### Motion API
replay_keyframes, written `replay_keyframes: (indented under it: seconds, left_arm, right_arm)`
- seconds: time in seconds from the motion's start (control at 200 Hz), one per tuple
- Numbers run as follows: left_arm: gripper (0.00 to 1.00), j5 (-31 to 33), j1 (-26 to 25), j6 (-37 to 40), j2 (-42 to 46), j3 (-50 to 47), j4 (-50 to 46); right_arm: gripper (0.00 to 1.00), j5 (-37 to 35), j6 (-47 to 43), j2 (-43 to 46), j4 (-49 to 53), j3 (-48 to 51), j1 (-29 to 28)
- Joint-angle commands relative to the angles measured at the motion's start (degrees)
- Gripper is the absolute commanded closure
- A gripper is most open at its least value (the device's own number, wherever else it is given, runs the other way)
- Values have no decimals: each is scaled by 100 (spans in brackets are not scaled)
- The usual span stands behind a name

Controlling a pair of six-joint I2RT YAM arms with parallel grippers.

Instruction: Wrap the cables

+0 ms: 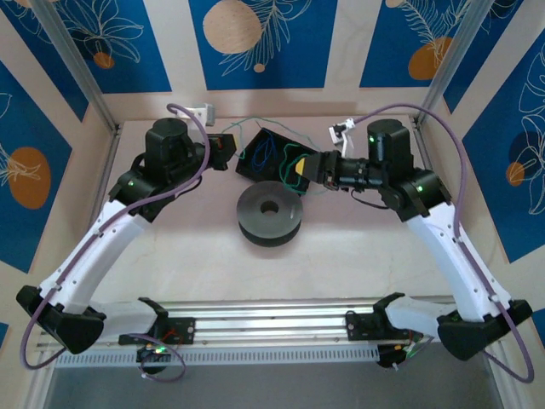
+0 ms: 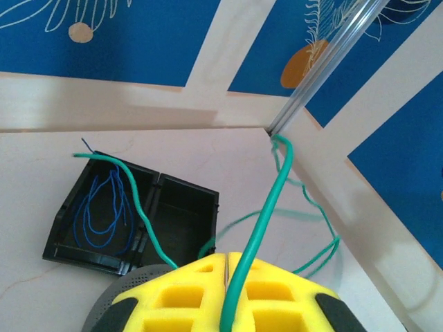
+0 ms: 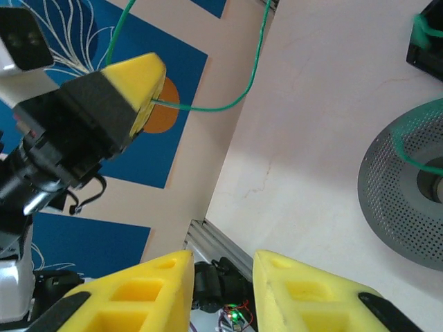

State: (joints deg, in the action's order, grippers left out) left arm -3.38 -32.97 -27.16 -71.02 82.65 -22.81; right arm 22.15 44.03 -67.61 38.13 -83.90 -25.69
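Observation:
My left gripper (image 2: 227,257) is shut on a green cable (image 2: 266,207), which runs from between the yellow jaws up toward the far corner and loops back over the table. More green cable drapes over the black tray (image 2: 183,221), and thin blue cables (image 2: 104,207) lie in its left compartment. In the top view the left gripper (image 1: 226,153) sits just left of the tray (image 1: 281,141). My right gripper (image 1: 300,168) sits at the tray's right side, above the grey spool (image 1: 255,220). In the right wrist view its jaws (image 3: 223,257) stand apart with nothing between them.
The right wrist view shows the left gripper's fingers (image 3: 135,79) with green cable (image 3: 253,69) leading out, and the perforated spool (image 3: 394,194) with green cable on it. An aluminium rail (image 1: 272,324) runs along the near edge. Metal posts (image 1: 81,72) stand at the back corners.

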Motion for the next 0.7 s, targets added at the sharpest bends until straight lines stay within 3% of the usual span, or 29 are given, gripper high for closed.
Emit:
replay_keyframes:
  seconds: [0.0,0.18,0.45,0.69]
  left_arm:
    - [100,-212,-87,-174,-17,149,93]
    - [100,-315,-139,-254,-50,160,105]
    - [100,-497,-215,-391,-78,198,147]
    - [100,-530,-210,-391,-87,207,179]
  right_arm:
    - [68,27,-180,-272,143,-529,26]
    - [61,-272,-502,-702,332,-778,112]
    - [56,126,-665,-1323,445,-982,108]
    - [47,2,-786,-1487,572,-857,49]
